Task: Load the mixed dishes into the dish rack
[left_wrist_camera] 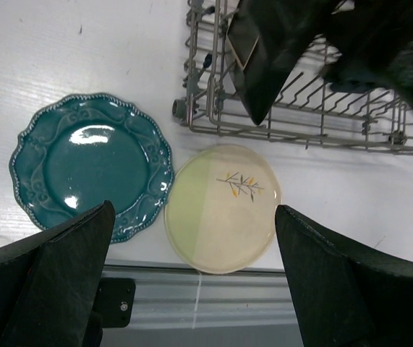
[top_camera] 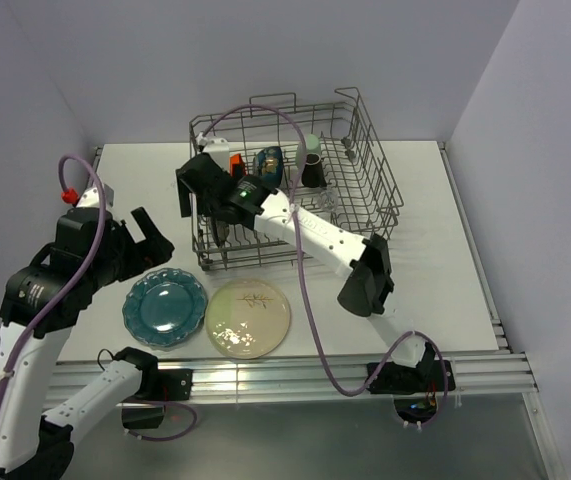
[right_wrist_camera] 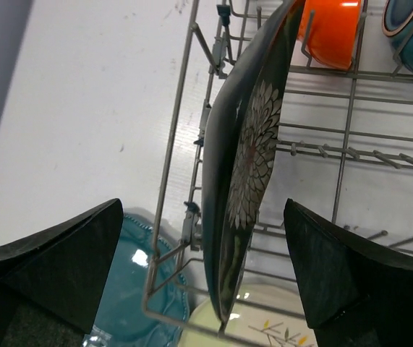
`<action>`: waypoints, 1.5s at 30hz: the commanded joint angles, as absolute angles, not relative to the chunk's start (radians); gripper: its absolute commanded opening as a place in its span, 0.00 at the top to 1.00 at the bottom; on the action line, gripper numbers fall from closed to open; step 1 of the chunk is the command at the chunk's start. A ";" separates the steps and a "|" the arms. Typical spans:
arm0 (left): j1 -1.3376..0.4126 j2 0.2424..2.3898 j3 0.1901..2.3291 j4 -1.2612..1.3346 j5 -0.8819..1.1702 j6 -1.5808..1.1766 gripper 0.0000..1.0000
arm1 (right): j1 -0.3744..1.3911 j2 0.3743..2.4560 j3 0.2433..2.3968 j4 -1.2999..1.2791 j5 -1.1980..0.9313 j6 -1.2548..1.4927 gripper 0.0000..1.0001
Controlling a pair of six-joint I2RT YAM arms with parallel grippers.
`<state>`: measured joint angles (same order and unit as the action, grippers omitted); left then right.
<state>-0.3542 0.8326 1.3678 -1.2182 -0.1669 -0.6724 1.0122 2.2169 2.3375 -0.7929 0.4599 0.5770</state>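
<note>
In the overhead view, the dish rack (top_camera: 385, 170) is sitting at the far middle of the white table (top_camera: 435, 260). The right gripper (top_camera: 200, 195) is reaching over its left end, and the left gripper (top_camera: 150, 235) is hanging with its fingers spread, holding nothing, above the table's left side. The teal scalloped plate (top_camera: 165, 308) and the cream round plate (top_camera: 248, 317) are lying flat, just beside each other, on the table in front of the rack. Inside the rack, the red-orange bowl (top_camera: 236, 162) and the dark bowl (top_camera: 268, 160) are resting near the far left, with the pale green cup (top_camera: 312, 143) and the brown mug (top_camera: 312, 172) towards the middle. The left wrist camera is looking down at a slant between its two wide-open fingers (left_wrist_camera: 69, 267); nothing is sitting between them, and the teal plate (left_wrist_camera: 90, 163) and cream plate (left_wrist_camera: 222, 208) are lying below, with the rack's near wire edge (left_wrist_camera: 300, 130) beyond them. In the right wrist view, the black square floral plate (right_wrist_camera: 249, 159) is standing on edge inside the rack's left wall (right_wrist_camera: 173, 144), tilted slightly, with its flower pattern facing right. The right fingers (right_wrist_camera: 61, 267) are spread wide on either side of it, and neither is touching it. The red-orange bowl (right_wrist_camera: 333, 25) is showing beyond the plate.
</note>
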 commanded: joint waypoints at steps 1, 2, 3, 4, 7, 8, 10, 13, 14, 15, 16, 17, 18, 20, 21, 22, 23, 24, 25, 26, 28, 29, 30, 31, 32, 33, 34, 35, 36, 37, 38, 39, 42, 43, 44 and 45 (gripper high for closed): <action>-0.353 0.856 1.338 -1.238 -0.121 -0.698 0.01 | 1.019 2.086 2.339 -0.816 0.434 0.552 0.00; -0.353 0.859 1.321 -1.238 -0.111 -0.701 0.01 | 1.019 2.074 2.320 -0.812 0.428 0.546 0.00; -0.353 0.856 1.310 -1.233 -0.086 -0.706 0.01 | 1.019 2.053 2.312 -0.808 0.423 0.540 0.00; -0.353 0.853 1.296 -1.226 -0.072 -0.709 0.01 | 1.019 2.045 2.306 -0.798 0.411 0.529 0.00; -0.353 0.839 1.229 -1.210 -0.011 -0.738 0.01 | 1.019 2.016 2.302 -0.798 0.391 0.512 0.00; -0.353 0.836 1.195 -1.204 0.000 -0.756 0.01 | 1.019 1.997 2.304 -0.810 0.382 0.512 0.00; -0.353 0.827 1.151 -1.187 0.053 -0.776 0.01 | 1.020 1.968 2.296 -0.828 0.377 0.514 0.00; -0.353 0.815 1.106 -1.167 0.096 -0.814 0.01 | 1.035 1.876 2.232 -0.851 0.405 0.503 0.00; -0.353 0.812 1.095 -1.155 0.106 -0.828 0.01 | 1.042 1.814 2.173 -0.853 0.429 0.496 0.00; -0.353 0.810 1.086 -1.149 0.112 -0.836 0.01 | 1.052 1.778 2.137 -0.857 0.439 0.489 0.00; -0.353 0.808 1.065 -1.144 0.127 -0.842 0.01 | 1.055 1.746 2.103 -0.871 0.445 0.494 0.00; -0.353 0.807 1.052 -1.131 0.135 -0.856 0.01 | 1.055 1.674 2.018 -0.876 0.437 0.502 0.00; -0.353 0.802 1.042 -1.124 0.143 -0.864 0.01 | 1.055 1.634 1.967 -0.882 0.427 0.523 0.00; -0.353 0.796 1.000 -1.100 0.166 -0.893 0.01 | 1.055 1.519 1.813 -0.894 0.396 0.552 0.00; -0.353 0.795 0.985 -1.092 0.172 -0.906 0.01 | 1.057 1.478 1.754 -0.891 0.381 0.580 0.00; -0.353 0.793 0.950 -1.085 0.184 -0.934 0.01 | 1.063 1.392 1.629 -0.868 0.370 0.589 0.00; -0.351 0.789 0.934 -1.078 0.184 -0.948 0.01 | 1.071 1.350 1.568 -0.850 0.361 0.597 0.00; -0.353 0.784 0.922 -1.066 0.181 -0.962 0.01 | 1.078 1.304 1.502 -0.827 0.344 0.607 0.00; -0.353 0.779 0.904 -1.063 0.170 -0.992 0.01 | 1.094 1.228 1.392 -0.781 0.328 0.612 0.00; -0.353 0.769 0.896 -1.060 0.151 -1.006 0.01 | 1.095 1.197 1.344 -0.767 0.309 0.633 0.01; -0.353 0.753 0.871 -1.028 0.144 -1.043 0.01 | 1.095 1.116 1.213 -0.730 0.252 0.669 0.04; -0.353 0.741 0.862 -1.014 0.150 -1.052 0.01 | 1.095 1.094 1.171 -0.712 0.230 0.686 0.06; -0.353 0.735 0.832 -0.967 0.162 -1.061 0.01 | 1.095 1.076 1.129 -0.671 0.200 0.692 0.07; -0.353 0.733 0.818 -0.947 0.178 -1.075 0.01 | 1.095 1.056 1.071 -0.661 0.163 0.701 0.09; -0.353 0.744 0.807 -0.931 0.186 -1.081 0.01 | 1.092 1.054 1.049 -0.657 0.153 0.716 0.11; -0.353 0.758 0.790 -0.901 0.199 -1.088 0.06 | 1.086 1.061 1.025 -0.649 0.114 0.715 0.19; -0.353 0.768 0.781 -0.872 0.213 -1.086 0.10 | 1.078 1.072 1.023 -0.652 0.098 0.709 0.30; -0.353 0.803 0.772 -0.845 0.225 -1.083 0.16 | 1.072 1.081 1.026 -0.661 0.094 0.698 0.51; -0.353 0.827 0.770 -0.827 0.235 -1.080 0.24 | 1.071 1.088 1.029 -0.667 0.095 0.692 0.69; -0.353 0.850 0.770 -0.783 0.244 -1.068 0.40 | 1.069 1.097 1.028 -0.667 0.095 0.687 0.89; -0.353 0.909 0.773 -0.767 0.251 -1.059 0.44 | 1.063 1.100 1.022 -0.670 0.091 0.689 0.92; -0.353 0.943 0.796 -0.764 0.247 -1.042 0.49 | 1.040 1.100 1.000 -0.667 0.084 0.695 0.91; -0.353 1.044 0.842 -0.758 0.215 -1.025 0.51 | 0.971 1.083 0.875 -0.574 -0.041 0.730 0.75; -0.351 1.075 0.848 -0.755 0.186 -1.025 0.51 | 0.953 1.068 0.830 -0.540 -0.084 0.764 0.70; -0.351 1.086 0.851 -0.723 0.184 -1.023 0.52 | 0.939 1.059 0.789 -0.500 -0.166 0.781 0.65; -0.350 1.100 0.856 -0.706 0.175 -1.026 0.52 | 0.921 1.040 0.702 -0.412 -0.204 0.801 0.57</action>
